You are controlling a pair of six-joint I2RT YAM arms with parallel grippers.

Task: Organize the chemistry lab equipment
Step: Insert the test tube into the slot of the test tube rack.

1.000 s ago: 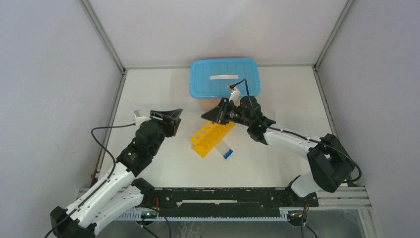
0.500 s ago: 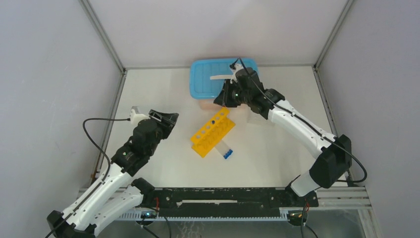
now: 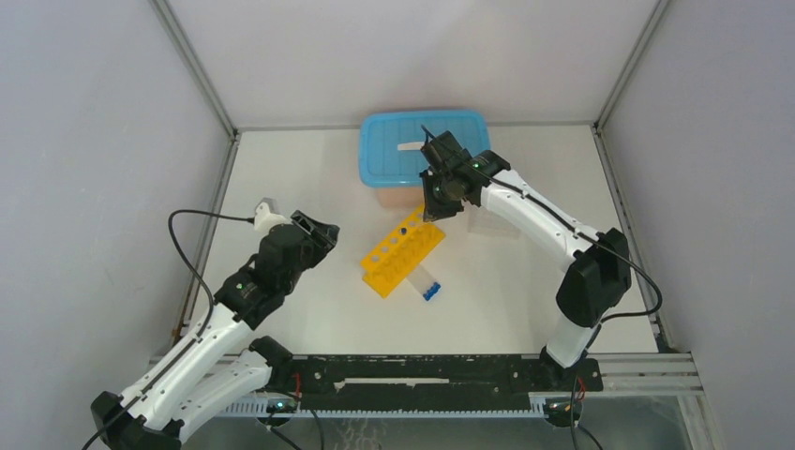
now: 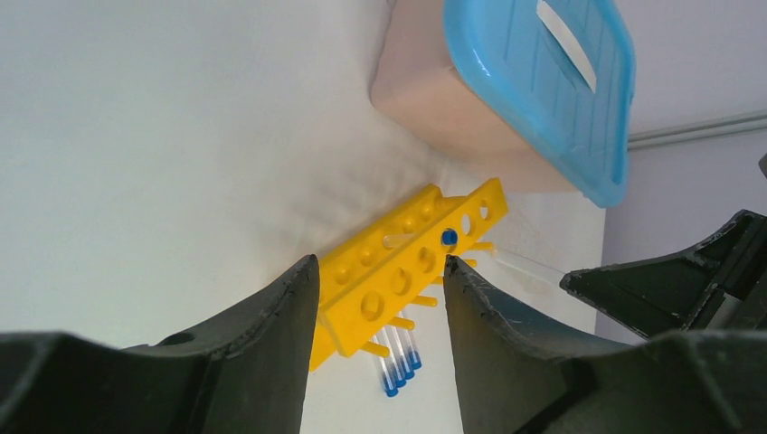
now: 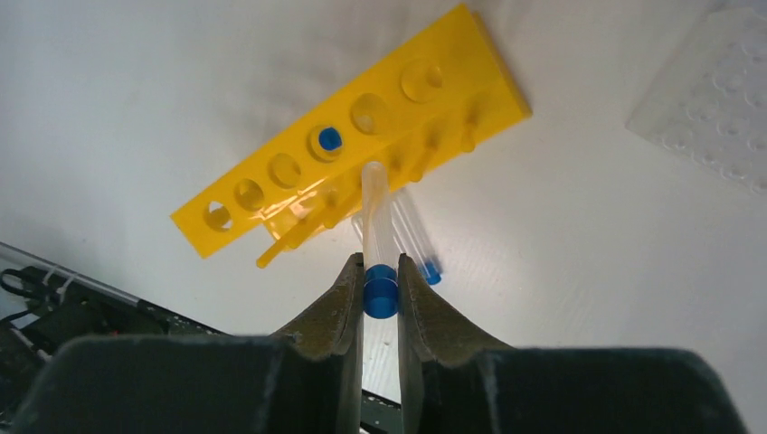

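Right gripper [image 5: 380, 268], pinching a blue-capped tube [image 5: 376, 212], has moved nearer, over the yellow rack [image 3: 401, 249]; left gripper [image 4: 380, 271] spread, empty.

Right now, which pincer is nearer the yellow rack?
Right. The right pincer, holding a blue-capped tube, hovers over the far end of the yellow rack; the left pincer is off to its left, apart.

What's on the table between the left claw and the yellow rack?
Nothing. In the top view, only bare white table lies between the left gripper and the yellow rack.
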